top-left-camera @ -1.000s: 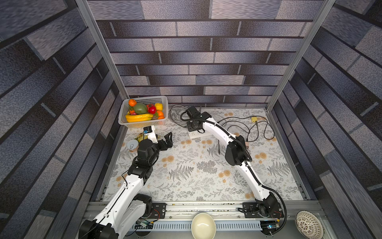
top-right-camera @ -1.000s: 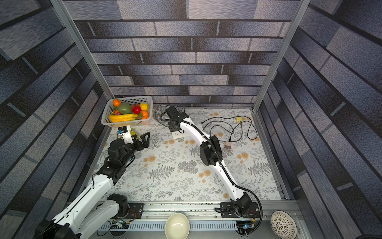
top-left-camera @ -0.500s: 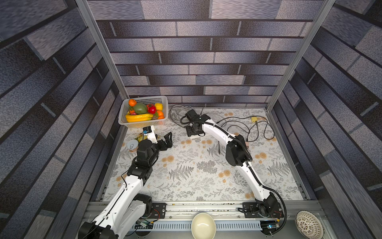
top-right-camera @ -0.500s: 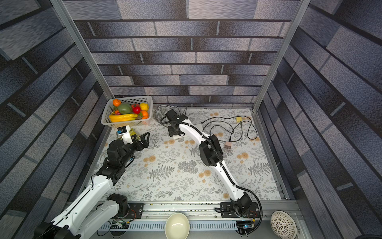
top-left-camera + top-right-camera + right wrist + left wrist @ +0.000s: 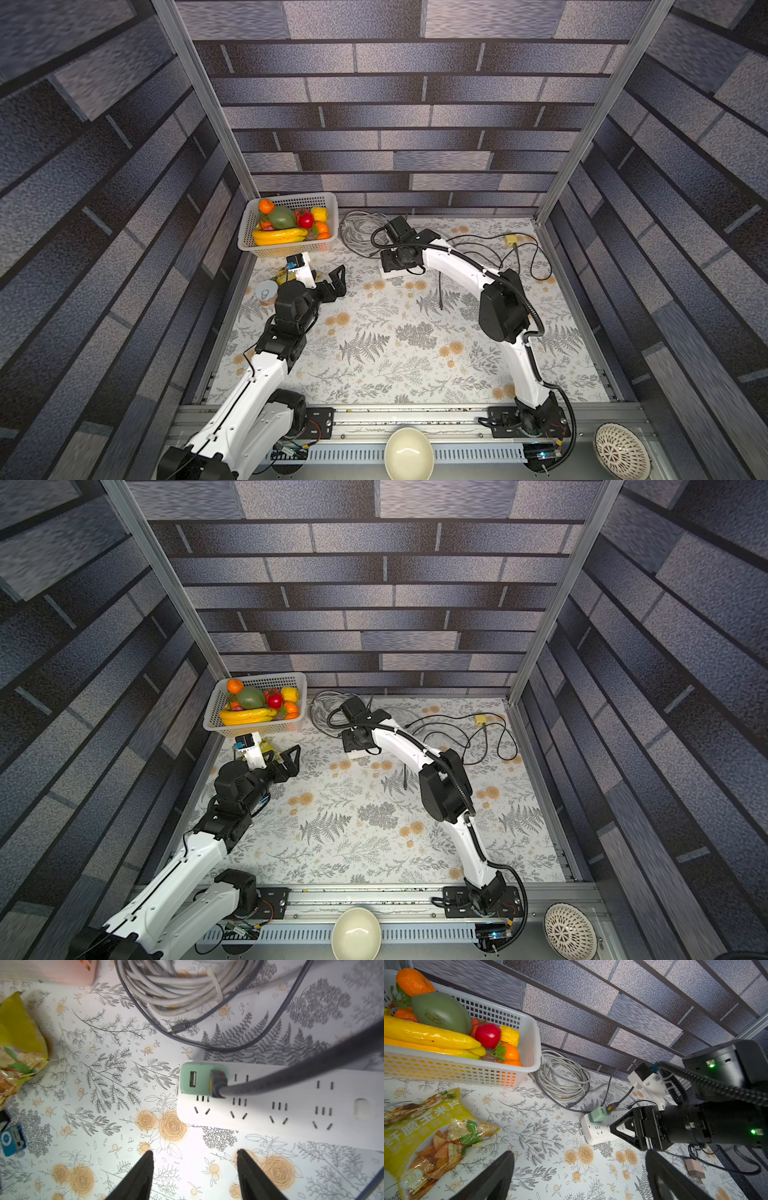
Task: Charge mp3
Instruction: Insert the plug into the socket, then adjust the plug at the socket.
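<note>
1. The mp3 player [image 5: 11, 1140], small and blue, is seen flat on the flowered tablecloth [image 5: 116, 1093] at the edge of the right wrist view. It lies near the yellow snack bag [image 5: 20, 1043] and well apart from the power strip [image 5: 291, 1109]. No cable is seen joined to it.
2. A green charger [image 5: 199, 1080] is plugged into the end of the white power strip. One of its ports is taken by a dark cable [image 5: 270, 1080]; the port beside it is left free.
3. A loose small plug [image 5: 178, 1028] on a dark cable is seen lying on the cloth, just beside a coil of grey cable [image 5: 176, 987].
4. The right gripper [image 5: 194, 1169] is held over the cloth just beside the power strip. Its jaws are parted and nothing is held between them.
5. The left gripper [image 5: 579, 1178] is held near the snack bag, with its jaws spread wide and nothing between them.
6. A white basket [image 5: 467, 1072] filled with fruit is set at the back wall, beside the grey coil.
</note>
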Available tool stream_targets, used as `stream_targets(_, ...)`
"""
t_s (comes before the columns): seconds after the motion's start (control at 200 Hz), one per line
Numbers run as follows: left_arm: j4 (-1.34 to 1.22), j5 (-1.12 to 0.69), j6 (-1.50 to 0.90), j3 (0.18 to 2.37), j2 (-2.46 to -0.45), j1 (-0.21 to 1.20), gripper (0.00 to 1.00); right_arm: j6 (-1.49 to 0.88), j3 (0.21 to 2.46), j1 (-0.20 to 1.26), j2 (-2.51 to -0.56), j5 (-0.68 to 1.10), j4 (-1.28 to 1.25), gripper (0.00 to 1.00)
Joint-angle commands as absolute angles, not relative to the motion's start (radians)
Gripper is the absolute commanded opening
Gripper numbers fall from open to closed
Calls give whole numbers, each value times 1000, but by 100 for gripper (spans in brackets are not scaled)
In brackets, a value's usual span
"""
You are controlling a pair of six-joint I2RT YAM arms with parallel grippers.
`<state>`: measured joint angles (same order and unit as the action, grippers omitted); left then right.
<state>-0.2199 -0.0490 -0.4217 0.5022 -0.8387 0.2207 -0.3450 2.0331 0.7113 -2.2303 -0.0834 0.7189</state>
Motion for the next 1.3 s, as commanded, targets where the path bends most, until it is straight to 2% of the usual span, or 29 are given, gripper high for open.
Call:
stream_targets(0.0,-208,-53,-436,512,-815,215,100,-348,2031,712,-2209,-84,668,54)
stream_targets(0.18,-204,-55,-439,508,-803,215,100,-340,2122,711,-2287,-97,719,40)
stream_targets(0.446,-189,-49,-432,508,-786,212,100,-328,2204,707,-2356,-142,754,32)
stream_targets(1.293,-193,-55,-423,508,-794,209,100,-297,2309,700,-2457,-191,757,27)
